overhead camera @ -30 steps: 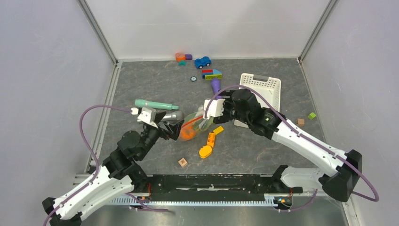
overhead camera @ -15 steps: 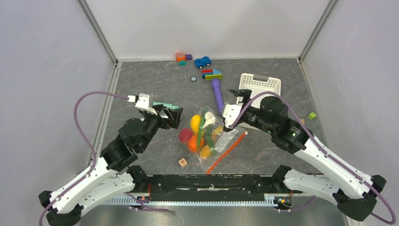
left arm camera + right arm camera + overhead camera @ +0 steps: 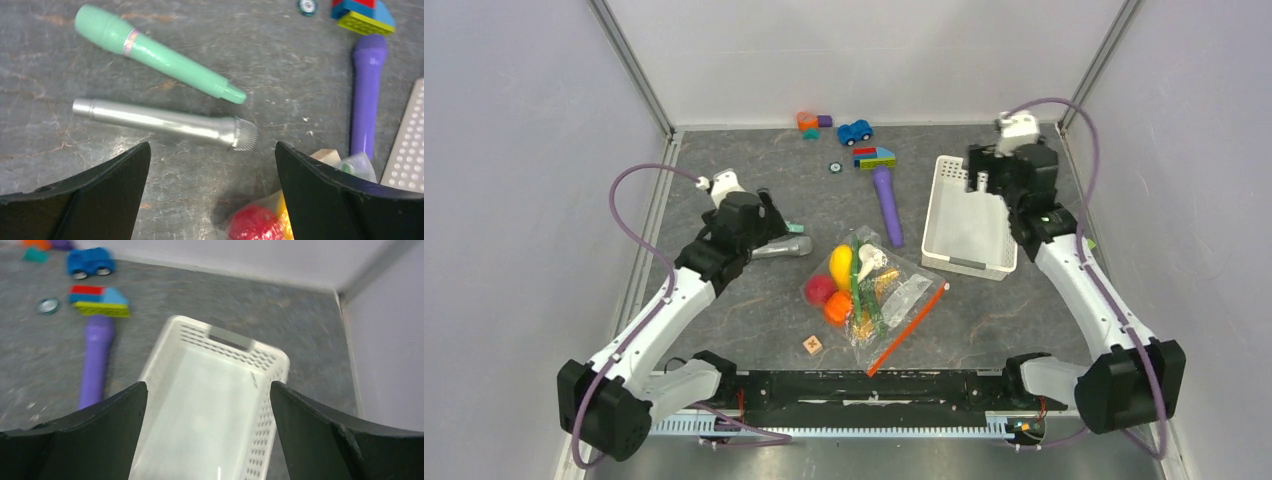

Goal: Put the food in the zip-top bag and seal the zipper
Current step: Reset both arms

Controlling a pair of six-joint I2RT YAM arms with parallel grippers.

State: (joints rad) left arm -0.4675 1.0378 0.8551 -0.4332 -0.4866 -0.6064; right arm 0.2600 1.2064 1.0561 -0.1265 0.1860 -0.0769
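The clear zip-top bag [image 3: 902, 296] lies flat on the table's middle, free of both grippers. Inside it is the food: yellow squash [image 3: 841, 262], red fruit [image 3: 820, 289], orange pumpkin [image 3: 837, 308], green beans [image 3: 860, 296] and a white garlic piece [image 3: 871, 258]. The orange-red zipper [image 3: 907, 330] runs straight along the bag's near-right edge. My left gripper [image 3: 774, 222] [image 3: 212, 192] hangs open left of the bag, above the silver and green toy microphones, with the red fruit [image 3: 254, 223] low in its view. Over the basket, my right gripper [image 3: 982, 182] [image 3: 207, 435] stands open and holds nothing.
A white slotted basket [image 3: 972, 262] [image 3: 260, 440] sits at the right. A purple toy microphone [image 3: 886, 205] [image 3: 366, 95], a silver one [image 3: 782, 248] [image 3: 165, 122] and a green one [image 3: 155, 50] lie near the bag. A wooden cube [image 3: 812, 345] sits in front. A blue car [image 3: 855, 131] and blocks [image 3: 874, 157] are at the back.
The bag has dropped from between the grippers onto the table. The right gripper opened and swung to the back right over the basket. The left arm drew back to the left.
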